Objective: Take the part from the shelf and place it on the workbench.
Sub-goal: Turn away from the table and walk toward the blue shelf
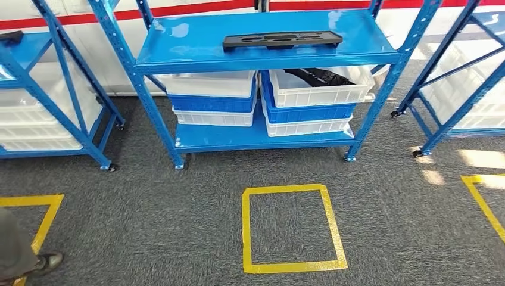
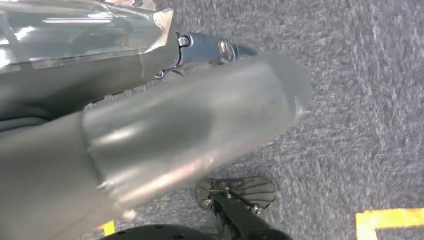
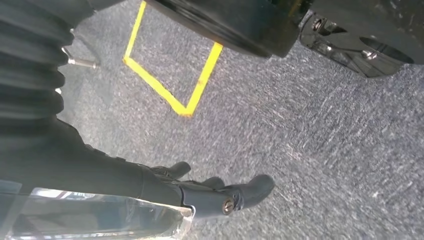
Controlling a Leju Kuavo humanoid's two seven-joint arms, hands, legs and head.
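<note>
Both arms hang low over the grey carpet: the right hand has its fingers loosely apart and holds nothing, while whether the left hand is parted or closed I cannot tell. This looks like the approach step. Well ahead and above both hands, the black part lies flat on the blue shelf; next, step closer and reach up. Below it sit stacked white and blue bins, one holding something dark.

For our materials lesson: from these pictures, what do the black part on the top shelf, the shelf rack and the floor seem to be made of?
Black part: likely moulded plastic, matte, with recessed shapes. Shelf rack: probably painted steel, glossy blue with reflections and perforated uprights. Floor: grey carpet, by its fibrous texture, marked with yellow tape.
</note>
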